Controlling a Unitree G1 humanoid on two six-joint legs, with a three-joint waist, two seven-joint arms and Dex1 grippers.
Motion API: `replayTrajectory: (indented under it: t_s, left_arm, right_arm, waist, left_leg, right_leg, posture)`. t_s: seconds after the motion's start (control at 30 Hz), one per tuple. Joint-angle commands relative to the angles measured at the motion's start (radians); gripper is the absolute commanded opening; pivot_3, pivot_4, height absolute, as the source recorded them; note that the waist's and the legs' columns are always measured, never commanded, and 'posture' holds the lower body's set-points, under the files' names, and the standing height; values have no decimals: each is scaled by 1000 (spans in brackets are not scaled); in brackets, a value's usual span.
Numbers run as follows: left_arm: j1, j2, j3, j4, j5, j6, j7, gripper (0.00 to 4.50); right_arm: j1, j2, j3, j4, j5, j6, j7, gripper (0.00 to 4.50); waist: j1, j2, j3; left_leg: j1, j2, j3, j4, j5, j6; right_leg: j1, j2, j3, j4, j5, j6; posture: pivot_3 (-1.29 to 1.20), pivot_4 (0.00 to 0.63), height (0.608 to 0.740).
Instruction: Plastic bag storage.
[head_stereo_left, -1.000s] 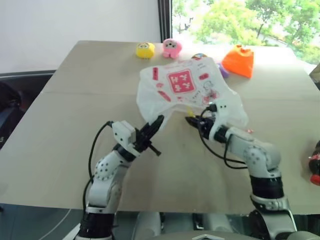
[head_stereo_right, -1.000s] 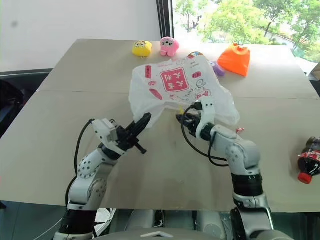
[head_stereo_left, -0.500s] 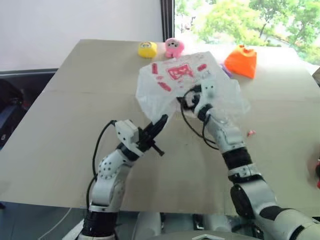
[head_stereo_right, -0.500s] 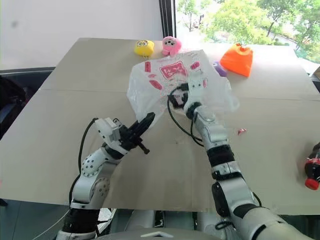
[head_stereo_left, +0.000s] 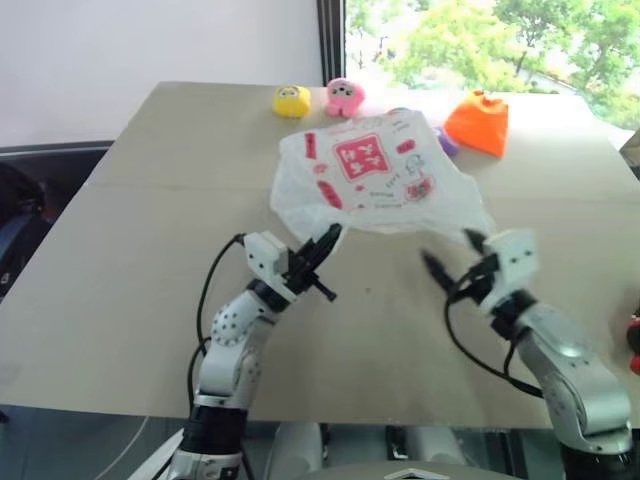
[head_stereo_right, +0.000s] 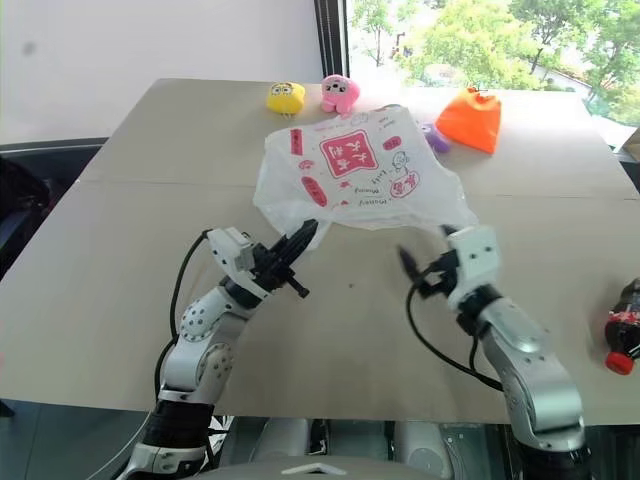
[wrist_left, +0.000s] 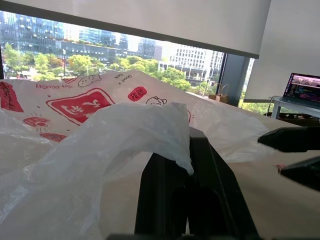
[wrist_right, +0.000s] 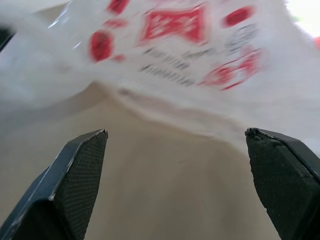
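The plastic bag (head_stereo_left: 368, 178), translucent white with a red square logo, lies spread on the tan table (head_stereo_left: 120, 260) beyond both arms. My left gripper (head_stereo_left: 326, 238) is shut on the bag's near left edge and lifts it a little. In the left wrist view the film (wrist_left: 125, 145) drapes over that gripper's black fingers (wrist_left: 200, 190). My right gripper (head_stereo_left: 452, 255) stands open just in front of the bag's near right corner, apart from it. The right wrist view shows its wide-spread pads (wrist_right: 80, 170) with bare table between them and the bag (wrist_right: 175, 55) ahead.
Along the table's far edge sit a yellow toy (head_stereo_left: 291, 99), a pink toy (head_stereo_left: 343, 96) and an orange cloth pouch (head_stereo_left: 478, 122). A small purple thing (head_stereo_left: 447, 143) peeks out behind the bag. A red-capped bottle (head_stereo_right: 622, 335) lies at the right edge.
My right gripper has opened, let go of a small yellow thing in the bag and pulled back toward me and to the right. The bag has dropped back flatter. The left gripper keeps its hold.
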Motion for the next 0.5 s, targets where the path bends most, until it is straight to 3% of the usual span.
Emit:
replayTrajectory:
  t_s: [0.03,0.2,0.5]
  left_arm:
    - [8,-9,-21,0,4,-13,-14,0]
    - [30,-21,-34,-10,8,-8,-10,0]
    - [87,-19,-52,-54,25,-11,5,0]
  right_arm:
    - [26,8,-246,-92,-181,-34,-234,4462]
    - [53,79,-376,-158,-198,143,-333,4462]
    - [32,162,-457,-219,-266,500,-436,4462]
  waist:
    - [3,0,0]
    - [-2,0,0]
    - [-2,4,-3]
  left_leg:
    - [0,0,0,0,0,0]
    - [0,0,1,-1,1,-1]
    - [1,0,1,-1,1,-2]
  right_leg:
    - [0,0,0,0,0,0]
    - [0,1,0,0,0,0]
    - [0,1,4,0,0,0]
  posture:
    - [0,150,740]
    - [0,150,740]
    - [0,150,740]
